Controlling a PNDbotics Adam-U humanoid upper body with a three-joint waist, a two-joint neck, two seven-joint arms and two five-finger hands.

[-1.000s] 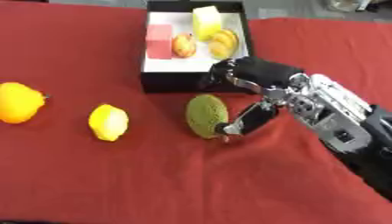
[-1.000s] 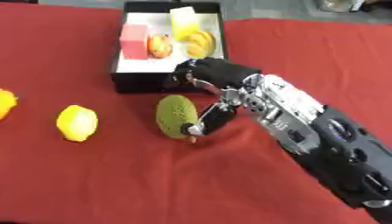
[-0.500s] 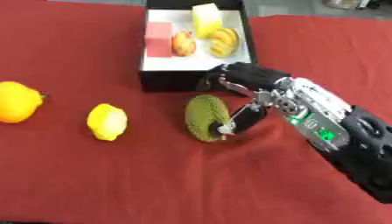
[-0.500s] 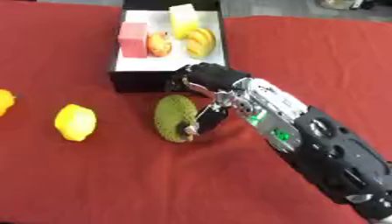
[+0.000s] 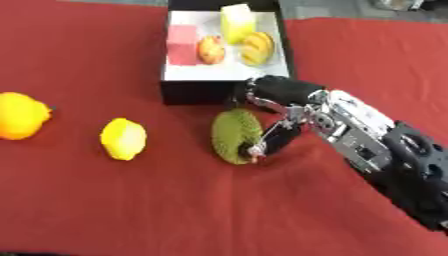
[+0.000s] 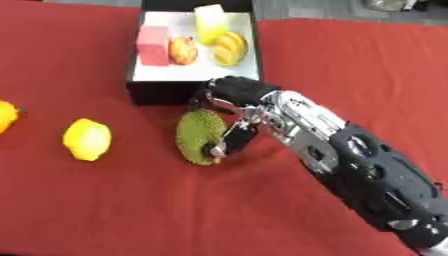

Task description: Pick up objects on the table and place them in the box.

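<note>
A green spiky oval fruit [image 5: 233, 136] lies on the red cloth just in front of the black box [image 5: 199, 90]. My right hand [image 5: 284, 102] reaches in from the lower right and curls round the fruit, fingers over its top, thumb [image 5: 273, 142] against its right side. A yellow lemon [image 5: 122, 139] lies to the left of it, and a larger orange-yellow fruit [image 5: 19, 115] sits at the left edge. Inside the box are a pink block [image 5: 183, 37], a small reddish fruit [image 5: 210, 49], a pale yellow block [image 5: 236, 17] and a yellow striped fruit [image 5: 255, 48]. My left hand does not show.
The red cloth [image 5: 131, 210] covers the whole table. My right forearm [image 5: 385, 155] crosses the lower right part of the table. The box's front wall stands right behind the green fruit.
My right hand has closed in on the green fruit, thumb now against its side. The view has shifted slightly; lemon and orange fruit have not moved.
</note>
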